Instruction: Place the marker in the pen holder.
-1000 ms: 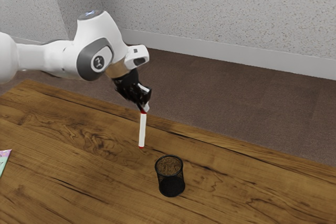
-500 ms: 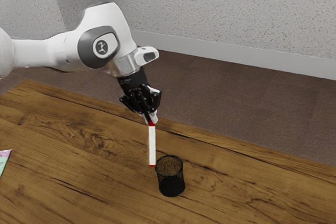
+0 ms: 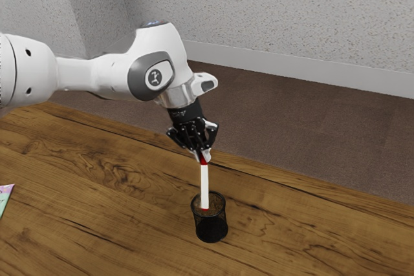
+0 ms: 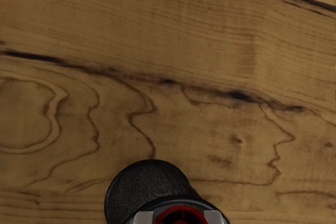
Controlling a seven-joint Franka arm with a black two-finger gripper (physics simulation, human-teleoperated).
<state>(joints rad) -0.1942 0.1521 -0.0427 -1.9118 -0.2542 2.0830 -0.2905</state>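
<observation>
End effector: you have it clamped on the marker, above the bench; in the wrist view its two fingers flank the red end.
Marker: you see it hanging below the end effector, nearly upright, its red upper end between the fingers, its white barrel exposed beneath them.
Lower tip: you see its red edge within the outline of the holder's mouth; you cannot tell how far, if at all, it is below the rim.
Holder: you find the black mesh cup upright on the bench, directly below the end effector in the exterior view, its round mouth facing up.
Arm: you see it come in from the exterior view's left, the hand tilted downward.
Packet: you have a pink and green corner at the exterior view's left edge, on the bench, well apart from the cup.
Backdrop: brown floor and speckled wall lie beyond the bench.
</observation>
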